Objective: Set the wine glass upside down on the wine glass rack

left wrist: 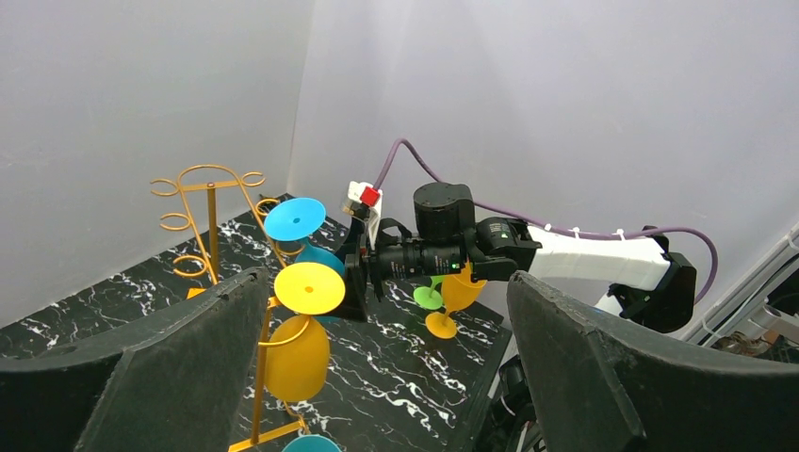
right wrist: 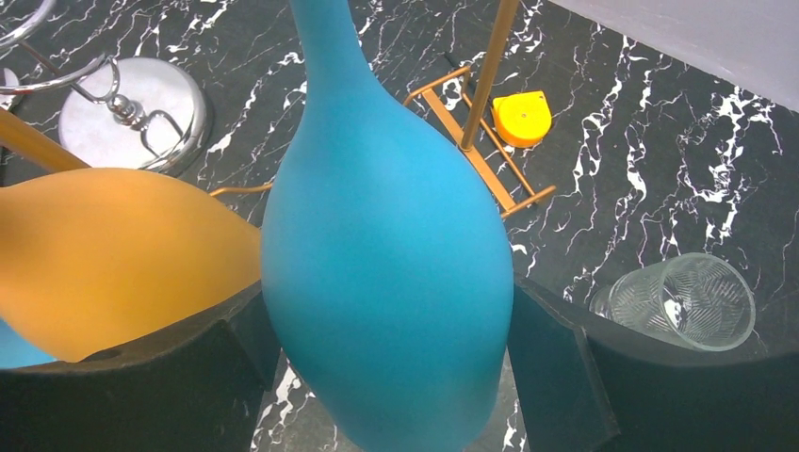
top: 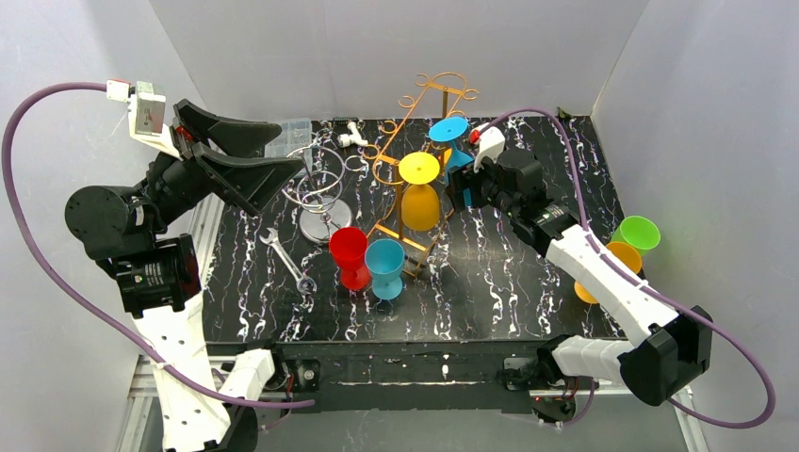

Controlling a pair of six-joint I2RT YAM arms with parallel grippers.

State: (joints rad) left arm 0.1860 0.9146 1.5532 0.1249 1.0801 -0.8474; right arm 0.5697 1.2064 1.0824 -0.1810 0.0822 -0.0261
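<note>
My right gripper [right wrist: 396, 330] is clamped on the blue wine glass [right wrist: 386, 254], its bowl filling my wrist view. The overhead and left wrist views show its foot up, hung on the rack [right wrist: 491, 66]. The yellow glass [right wrist: 113, 254] crowds its left, with room right over the table [top: 528, 282]. My left gripper [top: 290, 146] is spread wide, far left.

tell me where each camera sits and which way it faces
Top external: above and behind the arms, looking down on the table; left arm and right arm both show.
Left wrist: on the raised left arm, facing across the table to the rack and right arm; left end effector fingers frame it.
Right wrist: at the rack, looking down at the blue wine glass filling the gap between right end effector fingers.
Shared: all three show the yellow wine glass hanging upside down.
</note>
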